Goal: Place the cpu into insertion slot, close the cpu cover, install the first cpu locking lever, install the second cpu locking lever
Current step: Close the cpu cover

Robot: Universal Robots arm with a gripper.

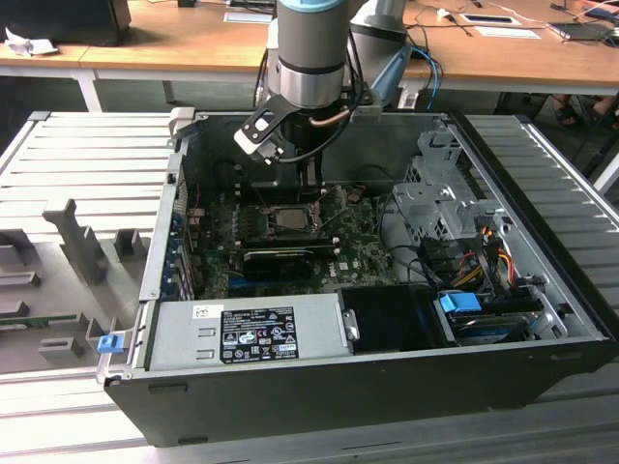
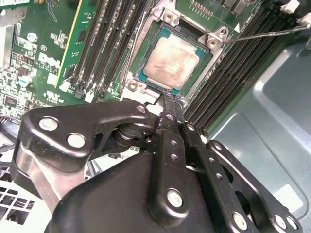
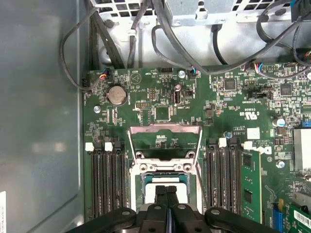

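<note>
Pincer (image 2: 171, 101) at cpu (image 2: 170, 60) edge (contact unclear)

In the first wrist view the gripper (image 3: 166, 190) hides much of the cpu (image 3: 148, 186) from us; at the exterior view's top edge the arm (image 1: 308, 39) is cut off

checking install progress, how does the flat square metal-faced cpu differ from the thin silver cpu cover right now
The flat square cpu with a dull metal face lies level in the black insertion slot; the thin silver metal cpu cover stands tilted up, open. The cpu is a solid plate; the cpu cover is a frame with a cut-out centre. Both look squarish, metallic and socket-sized.
</note>
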